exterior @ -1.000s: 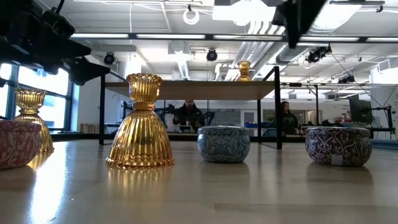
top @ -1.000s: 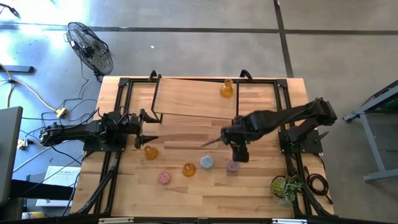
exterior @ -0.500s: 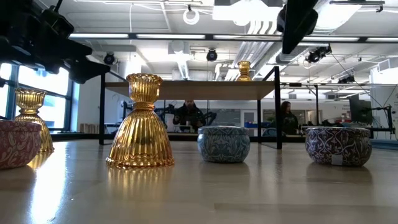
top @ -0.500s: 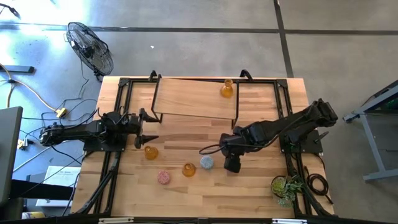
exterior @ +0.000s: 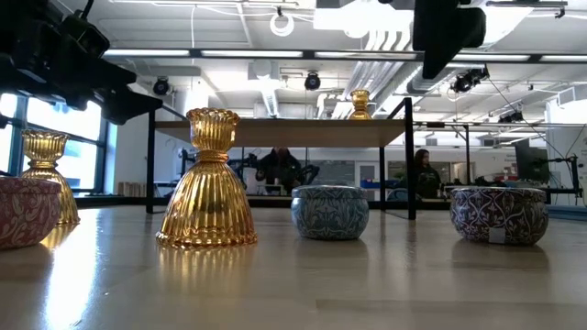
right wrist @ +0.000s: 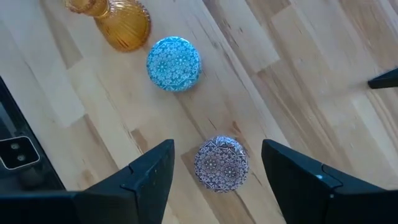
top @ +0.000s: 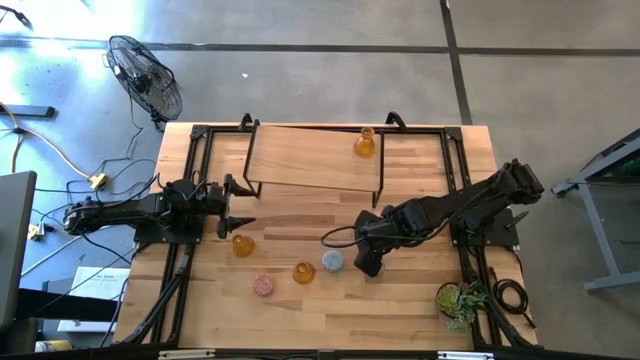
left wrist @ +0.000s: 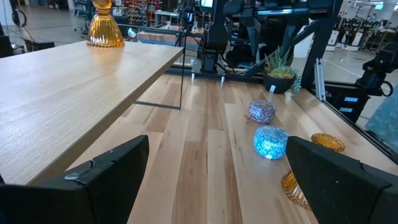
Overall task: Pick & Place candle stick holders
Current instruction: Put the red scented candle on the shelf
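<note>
The mauve round holder (right wrist: pixel 221 165) stands on the tabletop, and my right gripper (right wrist: pixel 219 186) hovers open above it, pointing steeply down, a finger to each side and clear of it. In the low view the gripper (exterior: pixel 449 32) is well above the mauve holder (exterior: pixel 500 215). To its left stand the light blue holder (top: pixel 331 262), an amber flask-shaped holder (top: pixel 304 272), the pink holder (top: pixel 263 285) and a second amber one (top: pixel 242 244). A third amber holder (top: pixel 364 143) stands on the raised shelf. My left gripper (top: pixel 243 206) waits open at the table's left.
A raised wooden shelf (top: pixel 310 160) on thin black legs spans the table's far middle. A small green potted plant (top: pixel 458 300) stands at the near right corner. Black frame rails (top: pixel 190 250) run along both sides of the table. Bare wood lies near the front edge.
My right gripper has moved toward the table's near edge and a little down, coming over the mauve holder, which it now hides in the high view. Its wrist has rolled as it went. Its opening looks the same, and the holders have stayed in place.
</note>
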Action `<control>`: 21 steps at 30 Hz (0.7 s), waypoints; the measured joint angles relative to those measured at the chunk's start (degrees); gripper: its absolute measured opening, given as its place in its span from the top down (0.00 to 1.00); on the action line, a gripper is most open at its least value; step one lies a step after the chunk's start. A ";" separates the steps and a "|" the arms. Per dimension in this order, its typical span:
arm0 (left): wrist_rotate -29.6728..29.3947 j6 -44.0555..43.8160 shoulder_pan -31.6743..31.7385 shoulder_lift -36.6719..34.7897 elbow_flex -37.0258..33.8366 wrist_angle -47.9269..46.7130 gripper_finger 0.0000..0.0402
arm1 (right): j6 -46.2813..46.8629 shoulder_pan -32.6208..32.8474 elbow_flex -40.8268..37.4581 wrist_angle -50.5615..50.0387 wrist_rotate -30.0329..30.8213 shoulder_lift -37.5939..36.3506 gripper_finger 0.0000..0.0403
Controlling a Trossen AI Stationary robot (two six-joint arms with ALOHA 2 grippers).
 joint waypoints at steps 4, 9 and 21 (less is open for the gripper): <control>0.00 -0.02 0.00 0.00 0.00 0.00 0.07 | 1.59 0.58 0.02 -1.28 1.69 0.00 0.41; 0.00 -0.02 0.00 0.00 0.00 0.00 0.07 | 5.55 0.50 0.02 -5.02 1.35 0.20 0.41; 0.02 -0.03 -0.01 0.00 0.00 -0.01 0.07 | 4.93 0.57 0.00 -3.82 -7.70 4.64 0.38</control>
